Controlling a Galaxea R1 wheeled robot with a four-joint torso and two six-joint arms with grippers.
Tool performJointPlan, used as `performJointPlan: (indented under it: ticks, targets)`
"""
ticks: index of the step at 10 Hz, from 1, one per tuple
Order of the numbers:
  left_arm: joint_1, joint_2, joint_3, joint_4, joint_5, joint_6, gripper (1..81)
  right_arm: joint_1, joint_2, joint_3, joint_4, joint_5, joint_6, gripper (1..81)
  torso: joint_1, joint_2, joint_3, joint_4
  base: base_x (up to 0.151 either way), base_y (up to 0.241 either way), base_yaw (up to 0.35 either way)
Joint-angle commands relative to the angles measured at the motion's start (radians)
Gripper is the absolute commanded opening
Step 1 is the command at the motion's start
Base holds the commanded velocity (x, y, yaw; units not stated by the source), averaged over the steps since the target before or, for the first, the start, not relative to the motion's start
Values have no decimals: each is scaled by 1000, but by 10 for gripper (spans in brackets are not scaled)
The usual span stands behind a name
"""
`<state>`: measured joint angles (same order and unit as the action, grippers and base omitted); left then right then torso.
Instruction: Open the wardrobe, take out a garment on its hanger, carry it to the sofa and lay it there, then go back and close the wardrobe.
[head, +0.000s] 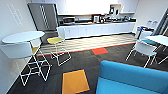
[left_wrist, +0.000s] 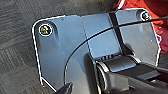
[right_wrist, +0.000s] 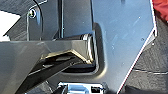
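From up high on my robot's head camera I see a break room. The blue sofa (head: 130, 78) is right in front of me, low and near, with its rounded back toward me. Beside it on the dark carpet lies an orange floor square (head: 75, 81). A round white table (head: 22, 37) stands by the wall, with a chair with a yellow seat (head: 56, 41) near it. Far off is a long kitchen counter (head: 97, 25) and a tall grey fridge (head: 43, 16). In my left wrist camera I see a bit of red cloth (left_wrist: 147, 7) past the dark plate of my arm. I think that is the jacket, close to the left arm. In my right wrist camera a small bit of red cloth (right_wrist: 161, 8) peeks out too, over dark carpet. I cannot tell if either hand is open or closed, or if either one has the hanger. I am almost at the sofa.
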<state>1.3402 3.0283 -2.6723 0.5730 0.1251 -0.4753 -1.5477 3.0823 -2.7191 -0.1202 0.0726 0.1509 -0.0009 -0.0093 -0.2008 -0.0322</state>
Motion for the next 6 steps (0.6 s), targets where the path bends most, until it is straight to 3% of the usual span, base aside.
performJointPlan:
  ticks: [1,6]
  targets:
    - [-37,6,3,10,56,1,811,16,6,-5,2,-60,-2,811,1,0,0,0,0,0,306]
    - [-37,8,-4,25,56,0,811,19,6,-13,4,-62,-2,811,1,0,0,0,0,0,306]
